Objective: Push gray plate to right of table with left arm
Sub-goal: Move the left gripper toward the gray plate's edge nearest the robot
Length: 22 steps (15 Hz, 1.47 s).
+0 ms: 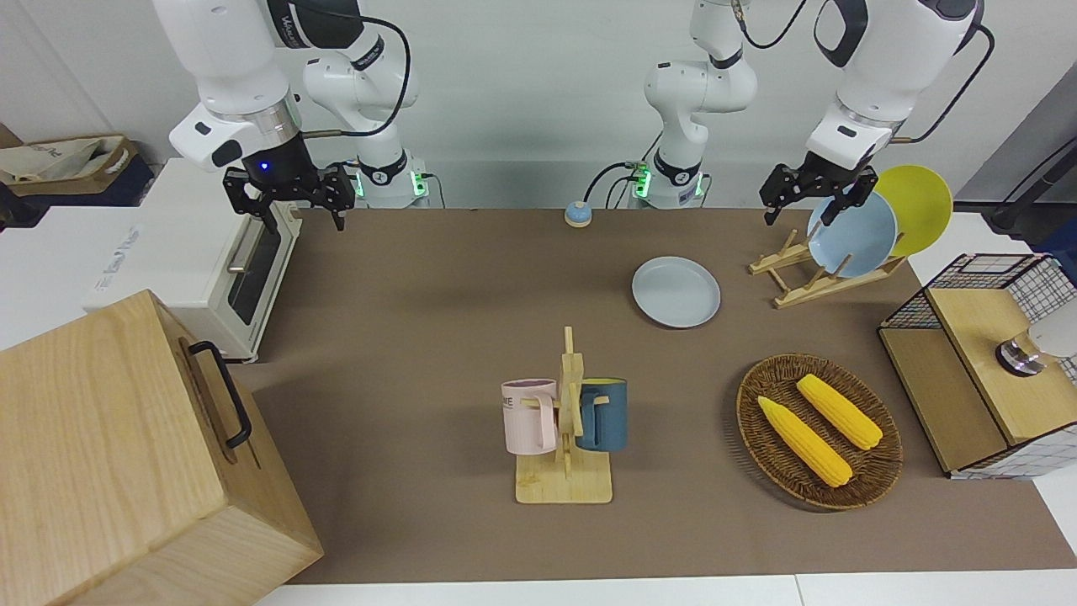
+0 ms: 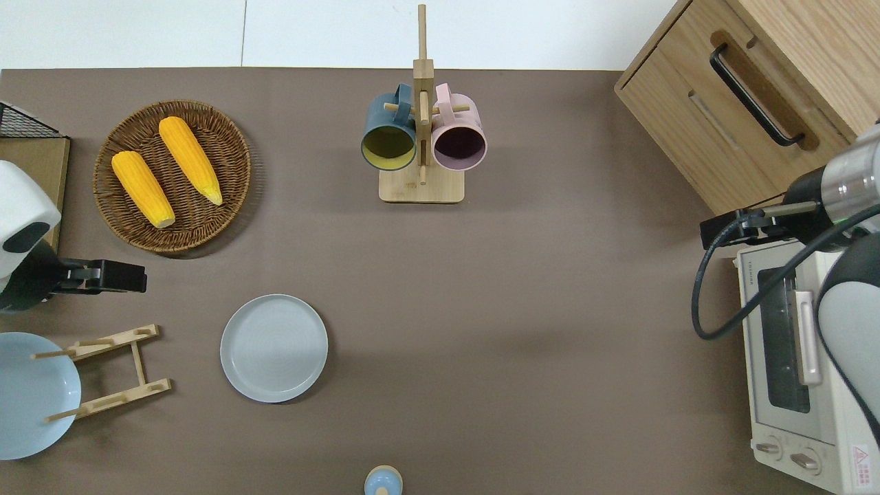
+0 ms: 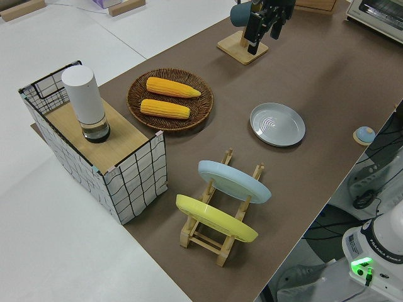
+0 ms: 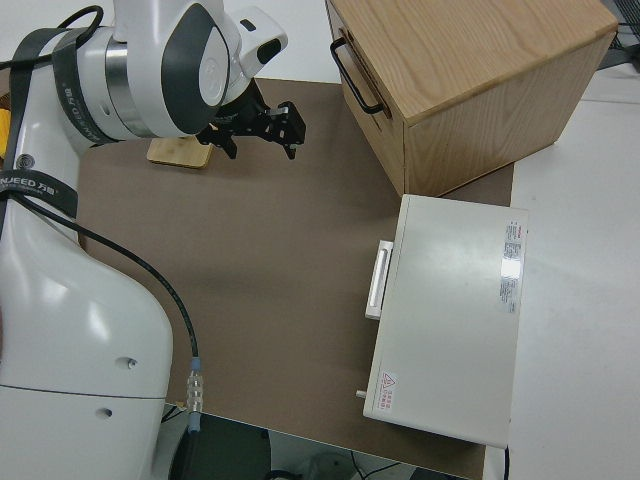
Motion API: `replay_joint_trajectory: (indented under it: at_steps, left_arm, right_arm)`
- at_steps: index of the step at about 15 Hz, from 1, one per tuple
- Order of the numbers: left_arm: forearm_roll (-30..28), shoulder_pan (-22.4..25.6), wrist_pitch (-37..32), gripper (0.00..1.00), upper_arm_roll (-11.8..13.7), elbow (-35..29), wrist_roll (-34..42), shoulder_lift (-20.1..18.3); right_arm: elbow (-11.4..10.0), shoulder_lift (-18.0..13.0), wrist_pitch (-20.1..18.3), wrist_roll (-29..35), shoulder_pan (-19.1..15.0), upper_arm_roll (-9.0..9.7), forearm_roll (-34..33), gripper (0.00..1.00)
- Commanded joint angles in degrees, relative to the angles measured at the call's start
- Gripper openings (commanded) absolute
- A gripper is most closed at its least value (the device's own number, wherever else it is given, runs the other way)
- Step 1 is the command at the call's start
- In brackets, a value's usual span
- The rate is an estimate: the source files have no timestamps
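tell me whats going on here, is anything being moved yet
Nothing is being handled yet. The gray plate lies flat on the table, untouched, beside the wooden plate rack at the left arm's end. The left pincer is up in the air with its fingers open, over bare table between the corn basket and the rack, holding nothing. The right arm is parked, its pincer open and empty. So the push has not yet begun.
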Motion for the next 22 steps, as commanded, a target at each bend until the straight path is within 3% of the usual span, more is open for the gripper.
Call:
replay_joint_trajectory:
  at_steps: [1,9,22]
  left_arm:
    - [-0.39,0.29,-0.81,0.99,-0.23,-1.17,-0.45,-1.19]
    - [-0.39,0.29,1.20,0.99,-0.23,-9.16,-0.63,-4.36]
    - [-0.39,0.21,15.61,0.99,-0.49,-27.62,-0.89,-11.13]
  right_arm:
    - [0.08,-0.33,-0.59,0.18,-0.04,-0.01,0.40,0.983]
    - [0.08,-0.33,-0.59,0.18,-0.04,-0.01,0.40,0.983]
    - [0.08,-0.33,-0.59,0.18,-0.04,-0.01,0.40,0.983]
